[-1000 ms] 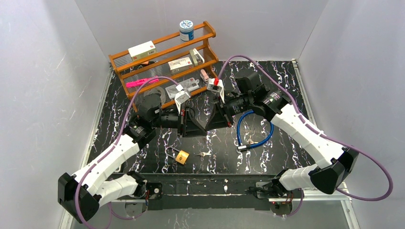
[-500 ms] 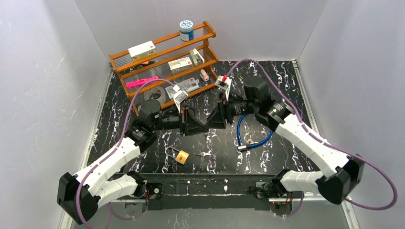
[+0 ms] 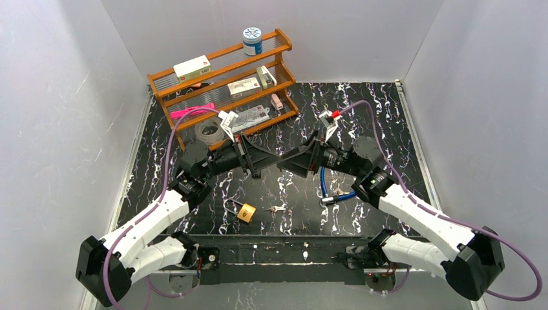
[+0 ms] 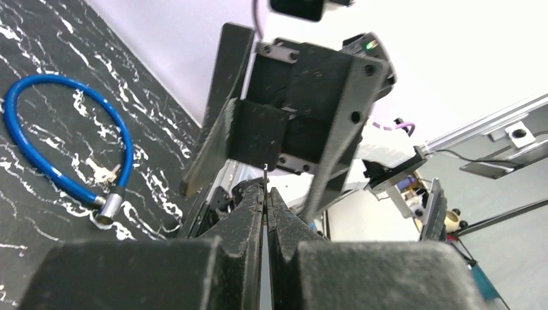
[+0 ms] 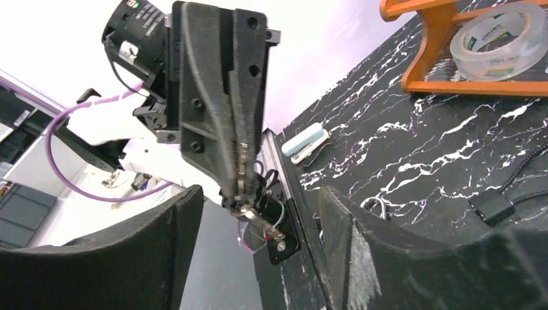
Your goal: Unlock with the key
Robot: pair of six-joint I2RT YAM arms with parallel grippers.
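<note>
Left arm point(image 3: 152, 216): reaches from 7 o'clock toward the tabletop centre. Left gripper point(image 4: 265, 194): held level, jaws pressed together. Right arm point(image 3: 413, 206): reaches in from 5 o'clock. Right gripper point(image 5: 258, 194): faces the left one tip to tip, jaws spread wide.

my left claw point(image 3: 274, 161), key point(image 4: 265, 173) poking out, sits in the gap of my wide right claw point(image 3: 284, 165), so neither passes ahead. bare bench point(image 3: 284, 187) lies open beneath. blue cable lock point(image 3: 322, 184) crowds right, padlock point(image 3: 245, 212) left. the wooden rack point(image 3: 223, 63) stands well behind.
</note>
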